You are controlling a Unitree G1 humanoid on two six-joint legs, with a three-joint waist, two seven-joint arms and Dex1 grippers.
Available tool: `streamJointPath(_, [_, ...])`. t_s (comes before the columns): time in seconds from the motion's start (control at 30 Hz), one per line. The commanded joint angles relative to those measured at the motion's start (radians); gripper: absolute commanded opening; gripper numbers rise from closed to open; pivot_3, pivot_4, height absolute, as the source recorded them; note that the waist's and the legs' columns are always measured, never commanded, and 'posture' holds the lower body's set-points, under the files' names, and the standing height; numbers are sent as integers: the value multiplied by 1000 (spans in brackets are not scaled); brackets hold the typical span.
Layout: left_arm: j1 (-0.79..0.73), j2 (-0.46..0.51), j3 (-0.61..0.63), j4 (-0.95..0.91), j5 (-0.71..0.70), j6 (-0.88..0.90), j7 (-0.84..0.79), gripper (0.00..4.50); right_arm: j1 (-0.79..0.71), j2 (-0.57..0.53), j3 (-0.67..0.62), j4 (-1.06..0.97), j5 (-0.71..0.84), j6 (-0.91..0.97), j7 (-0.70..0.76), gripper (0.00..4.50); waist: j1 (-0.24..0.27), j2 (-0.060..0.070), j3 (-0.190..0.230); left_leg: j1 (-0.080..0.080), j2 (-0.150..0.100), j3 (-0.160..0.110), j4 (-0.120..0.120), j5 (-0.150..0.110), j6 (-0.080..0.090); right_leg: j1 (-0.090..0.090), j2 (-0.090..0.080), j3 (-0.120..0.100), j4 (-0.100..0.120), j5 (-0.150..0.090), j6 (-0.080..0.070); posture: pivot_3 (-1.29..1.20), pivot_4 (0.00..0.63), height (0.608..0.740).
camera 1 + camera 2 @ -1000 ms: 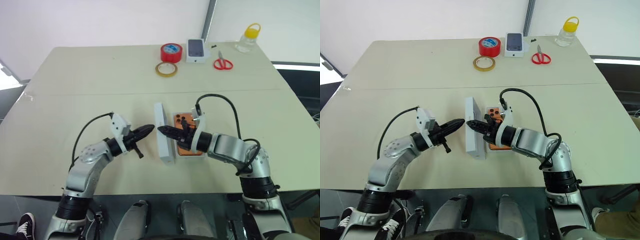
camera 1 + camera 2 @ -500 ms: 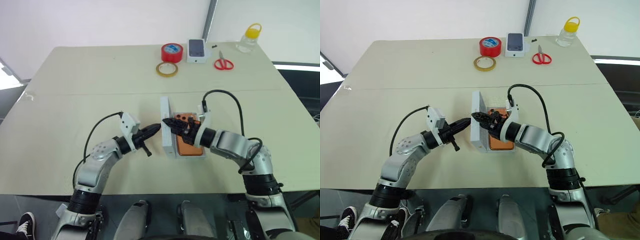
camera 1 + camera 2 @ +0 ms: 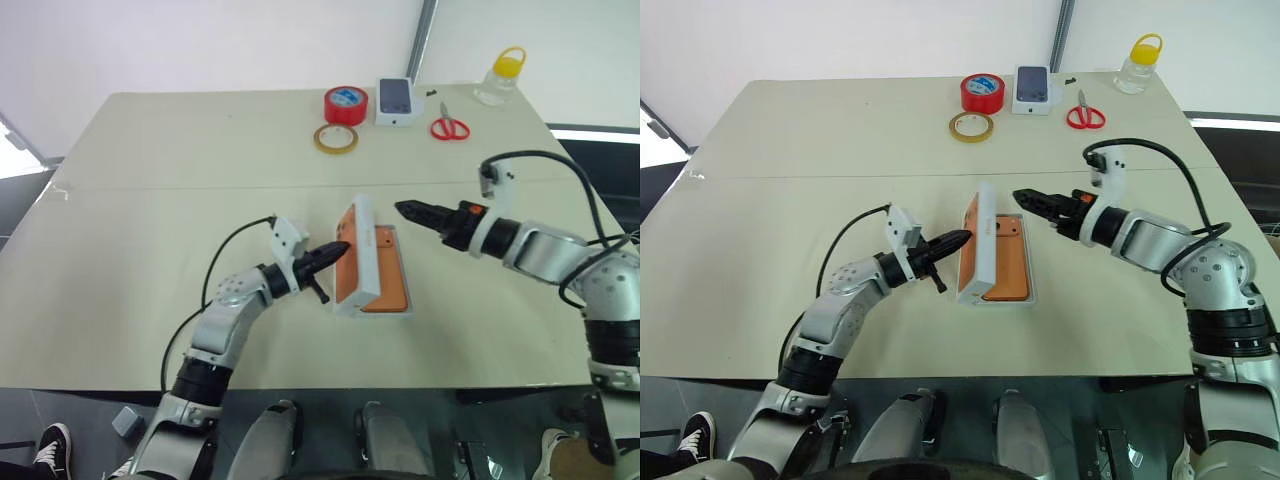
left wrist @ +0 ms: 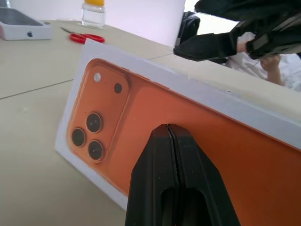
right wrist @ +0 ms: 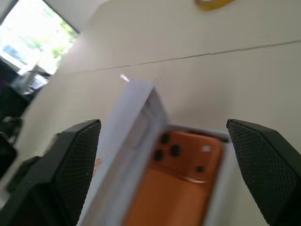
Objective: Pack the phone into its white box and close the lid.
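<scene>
The beige surface (image 3: 150, 220) carries the white box (image 3: 1028, 298) near its middle, long axis running away from the robot, the phone (image 3: 1008, 262) lying inside, camera end far. The lid (image 3: 978, 248) stands tilted on its long edge along the box's left side. The left pincer (image 3: 958, 238), closed, touches its orange print; the right pincer (image 3: 1028, 198) hovers wide apart, empty.

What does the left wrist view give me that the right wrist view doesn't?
Left wrist view alone: the lid's printed orange outside with its camera cluster, the shut left hand against it, plus the scissors, the bottle and the small phone box. Right wrist view alone: the phone lying in the white box, between the open right hand's fingers. Both show the tilted lid and the table.
</scene>
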Motion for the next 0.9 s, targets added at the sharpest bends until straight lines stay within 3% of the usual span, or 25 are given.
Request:
streamJointPath(0.03, [-42,-39,-25,28,13,-30,-11,0,-3,3,26,-9,-186,-68,71,4468,0,0,0,0,0,0,0,0,0,0,0,0,0,0,0,0,150,740])
streamJointPath(0.07, [-49,-46,-23,35,14,-32,-9,0,5,6,40,-22,-231,-76,84,4468,0,0,0,0,0,0,0,0,0,0,0,0,0,0,0,0,150,740])
streamJointPath(0.13, [-55,-45,-15,39,17,-33,-9,0,28,9,64,-55,-315,-105,115,3636,1,0,0,0,0,0,0,0,0,0,0,0,0,0,0,0,150,740])
streamJointPath(0.37, [-32,52,58,0,-3,-16,-14,0,100,23,161,-143,-631,-254,173,42,-1,0,0,0,0,0,0,0,0,-1,0,0,1,0,0,0,150,740])
streamJointPath(0.57, [-77,84,119,60,24,12,60,0,98,46,193,-135,-791,-327,232,42,7,-1,1,0,-1,-1,0,0,-1,-1,-1,0,0,0,0,0,150,740])
streamJointPath(0.9, [-141,84,58,164,69,132,51,0,91,96,204,-134,-930,-344,289,42,1,-1,1,0,-1,-1,0,0,-1,-1,0,0,1,0,0,0,150,740])
